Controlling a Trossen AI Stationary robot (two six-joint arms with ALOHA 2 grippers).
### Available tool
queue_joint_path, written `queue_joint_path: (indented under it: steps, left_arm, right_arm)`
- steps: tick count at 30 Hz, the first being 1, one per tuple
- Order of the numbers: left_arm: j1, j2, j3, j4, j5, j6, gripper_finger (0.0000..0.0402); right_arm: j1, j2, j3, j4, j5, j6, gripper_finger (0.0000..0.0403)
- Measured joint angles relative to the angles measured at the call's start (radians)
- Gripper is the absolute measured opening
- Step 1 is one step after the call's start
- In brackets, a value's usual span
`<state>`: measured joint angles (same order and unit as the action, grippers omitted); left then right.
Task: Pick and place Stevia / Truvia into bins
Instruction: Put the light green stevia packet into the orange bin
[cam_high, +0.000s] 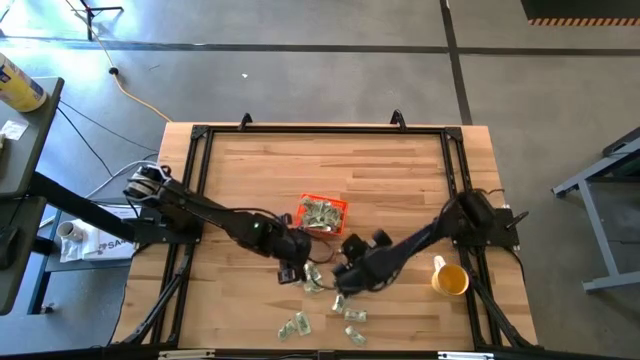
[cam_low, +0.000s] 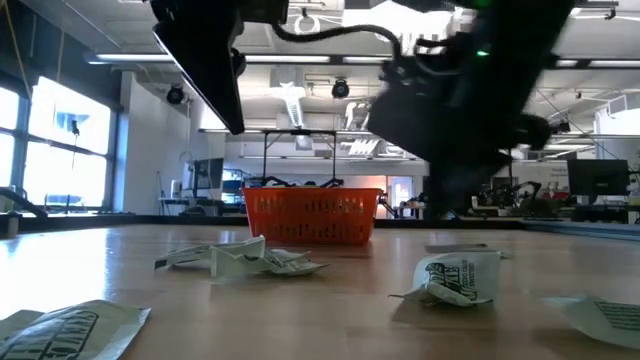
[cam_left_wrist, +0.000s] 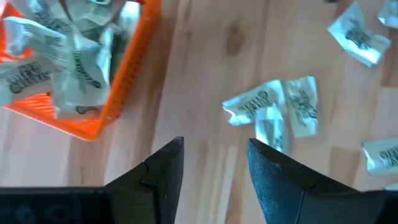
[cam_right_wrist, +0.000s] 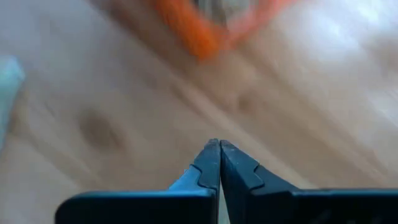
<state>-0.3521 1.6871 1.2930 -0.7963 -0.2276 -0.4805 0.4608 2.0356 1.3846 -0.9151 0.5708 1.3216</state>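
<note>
Two dark, near-black jointed arms. Left arm (cam_high: 215, 215) slender, ending beside the bin (cam_high: 323, 213) in a blocky head. Right arm (cam_high: 420, 243) likewise black, with bulkier knuckles. Fingers (cam_left_wrist: 163, 173) matte black, angular, stepped along inner edges.

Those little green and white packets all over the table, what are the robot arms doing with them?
The two arms are sorting sweetener sachets into the orange basket, which already holds a pile of them. Several more lie loose on the wooden table. The left gripper hangs open just beside the basket, holding nothing, with a small cluster of sachets ahead of it. The right gripper is shut above bare wood near the basket, and no sachet shows between its fingers. A yellow cup stands off to the right.
</note>
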Motion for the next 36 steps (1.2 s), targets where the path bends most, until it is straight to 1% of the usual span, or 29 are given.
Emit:
queue_joint_path:
  steps: [3,7,9,11,15,17,18,21,23,27,30,33,36]
  left_arm:
    - [-0.026,0.000,0.000,-0.012,-0.005,-0.019,0.0211]
    - [-0.055,-0.002,0.000,-0.100,-0.072,-0.110,0.0211]
    - [-0.071,-0.004,0.000,-0.145,-0.113,-0.154,0.0211]
    - [-0.082,-0.005,0.000,-0.173,-0.125,-0.176,0.0211]
    - [-0.088,-0.005,0.000,-0.189,-0.124,-0.200,0.0211]
    - [-0.088,-0.005,0.000,-0.198,-0.124,-0.228,0.0211]
    - [-0.087,-0.005,0.000,-0.203,-0.125,-0.246,0.0211]
    - [-0.087,-0.005,0.000,-0.226,-0.119,-0.327,0.0211]
    - [-0.086,-0.006,0.000,-0.278,-0.097,-0.387,0.0211]
    - [-0.087,-0.024,-0.001,-0.393,-0.064,-0.491,0.0211]
    - [-0.087,-0.030,-0.001,-0.430,-0.034,-0.543,0.0211]
    - [-0.087,-0.034,-0.001,-0.447,-0.017,-0.568,0.0211]
    - [-0.087,-0.035,-0.001,-0.444,-0.016,-0.589,0.0211]
  right_arm:
    - [-0.038,-0.049,0.000,0.059,0.051,-0.066,0.0001]
    - [-0.073,-0.134,0.003,0.080,0.124,-0.128,0.0001]
    - [-0.095,-0.176,0.004,0.075,0.128,-0.190,0.0000]
    - [-0.121,-0.202,0.004,0.069,0.062,-0.293,0.0001]
    - [-0.155,-0.199,0.004,0.012,-0.174,-0.517,0.0014]
    - [-0.161,-0.185,0.004,-0.023,-0.258,-0.598,0.0028]
    - [-0.160,-0.175,0.004,-0.035,-0.283,-0.633,0.0038]
    - [-0.154,-0.153,0.000,-0.046,-0.310,-0.704,0.0080]
    - [-0.152,-0.146,-0.029,-0.022,-0.336,-0.731,0.0115]
    - [-0.159,-0.141,-0.119,0.037,-0.434,-0.777,0.0192]
    - [-0.152,-0.141,-0.168,0.076,-0.448,-0.860,0.0244]
    - [-0.138,-0.141,-0.186,0.123,-0.451,-0.938,0.0279]
    - [-0.130,-0.141,-0.188,0.160,-0.452,-1.013,0.0295]
